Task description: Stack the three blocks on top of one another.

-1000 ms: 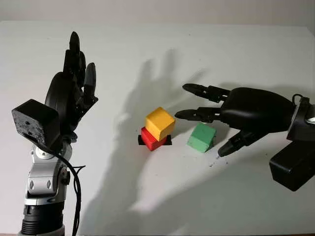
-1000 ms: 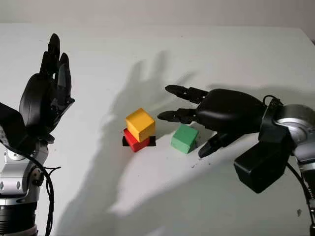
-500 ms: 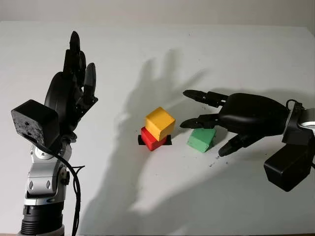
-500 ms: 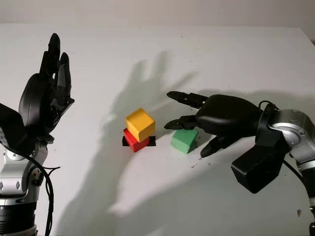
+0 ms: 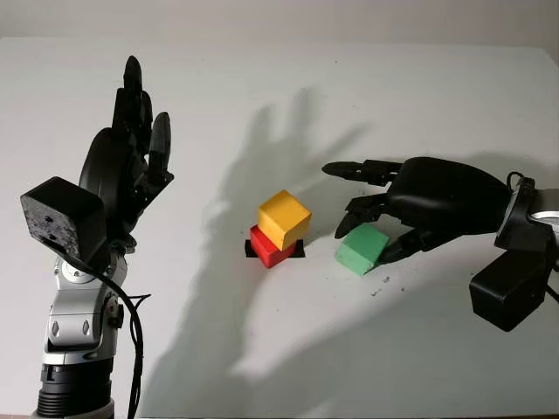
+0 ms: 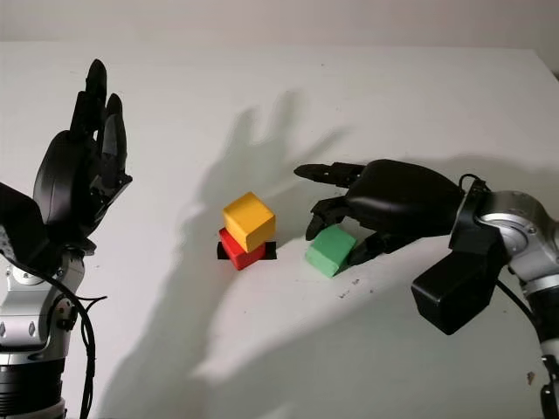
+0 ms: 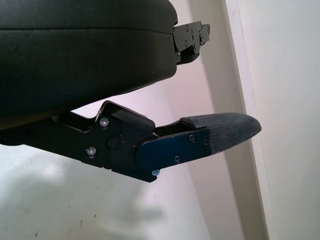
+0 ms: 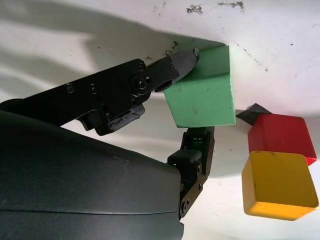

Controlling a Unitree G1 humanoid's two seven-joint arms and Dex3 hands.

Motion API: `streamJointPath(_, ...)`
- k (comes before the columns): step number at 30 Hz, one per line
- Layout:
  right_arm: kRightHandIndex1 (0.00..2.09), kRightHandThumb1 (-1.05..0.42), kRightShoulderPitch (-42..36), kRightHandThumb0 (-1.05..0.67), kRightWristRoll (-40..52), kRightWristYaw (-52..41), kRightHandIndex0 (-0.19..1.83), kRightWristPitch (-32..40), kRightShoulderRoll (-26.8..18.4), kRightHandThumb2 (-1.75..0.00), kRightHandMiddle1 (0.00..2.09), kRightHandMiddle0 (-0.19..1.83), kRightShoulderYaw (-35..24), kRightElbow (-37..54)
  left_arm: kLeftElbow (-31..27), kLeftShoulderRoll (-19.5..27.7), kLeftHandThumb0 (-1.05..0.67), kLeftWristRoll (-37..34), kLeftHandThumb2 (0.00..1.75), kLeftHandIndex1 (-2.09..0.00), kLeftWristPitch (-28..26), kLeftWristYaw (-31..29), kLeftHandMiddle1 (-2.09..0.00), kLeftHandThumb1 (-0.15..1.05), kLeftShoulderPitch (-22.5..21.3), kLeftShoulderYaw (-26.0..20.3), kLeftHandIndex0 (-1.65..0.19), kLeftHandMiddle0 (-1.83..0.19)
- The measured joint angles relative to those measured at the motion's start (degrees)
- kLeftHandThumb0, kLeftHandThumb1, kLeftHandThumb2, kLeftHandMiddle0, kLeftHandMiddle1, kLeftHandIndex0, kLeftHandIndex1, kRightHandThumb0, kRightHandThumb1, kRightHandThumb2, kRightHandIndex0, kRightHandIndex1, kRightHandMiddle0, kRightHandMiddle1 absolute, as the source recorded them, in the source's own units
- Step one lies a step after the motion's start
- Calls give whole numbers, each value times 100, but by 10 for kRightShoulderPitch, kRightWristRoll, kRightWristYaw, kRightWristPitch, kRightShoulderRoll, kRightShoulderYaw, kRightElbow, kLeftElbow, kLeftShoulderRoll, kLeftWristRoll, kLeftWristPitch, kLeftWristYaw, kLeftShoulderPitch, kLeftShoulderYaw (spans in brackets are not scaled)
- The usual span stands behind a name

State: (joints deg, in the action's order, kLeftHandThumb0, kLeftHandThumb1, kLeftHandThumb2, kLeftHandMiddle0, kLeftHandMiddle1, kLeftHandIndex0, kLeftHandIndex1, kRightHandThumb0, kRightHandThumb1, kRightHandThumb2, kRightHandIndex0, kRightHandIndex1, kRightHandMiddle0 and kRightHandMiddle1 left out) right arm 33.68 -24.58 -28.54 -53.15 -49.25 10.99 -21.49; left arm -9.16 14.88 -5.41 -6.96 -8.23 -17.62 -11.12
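A yellow block (image 5: 285, 218) sits skewed on top of a red block (image 5: 269, 248), which rests on a black mark on the white table (image 5: 288, 349). Just right of them is a green block (image 5: 361, 249), tipped at an angle. My right hand (image 5: 364, 243) comes in from the right and is closing on it. In the right wrist view a thumb tip and a finger are at opposite sides of the green block (image 8: 205, 95), with the yellow block (image 8: 277, 185) and red block (image 8: 280, 132) close beside. My left hand (image 5: 140, 105) is open, raised upright at the left.
The table's back edge (image 5: 279, 39) runs along the top. Hand shadows fall across the table around the blocks. Open table lies in front of the blocks and between the two arms.
My right hand's fingers have curled down and are closing on the green block, which has tipped slightly. The left hand and the yellow-on-red pair have not moved.
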Motion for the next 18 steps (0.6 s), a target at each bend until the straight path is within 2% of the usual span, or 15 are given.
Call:
streamJointPath(7,7,-93,1,-45,36,-32,18,33,4,-5,111,51,3,3,0,0,-81,2,65,0,3,1,0,105,0,0,19,19)
streamJointPath(12,6,-92,-2,-41,79,-69,18,73,5,-5,111,52,4,13,0,0,-82,6,65,0,3,2,0,105,0,0,19,19)
streamJointPath(18,6,-96,2,-41,145,-128,19,147,19,-6,132,42,3,15,1,0,-82,2,64,0,5,1,0,105,0,0,19,19)
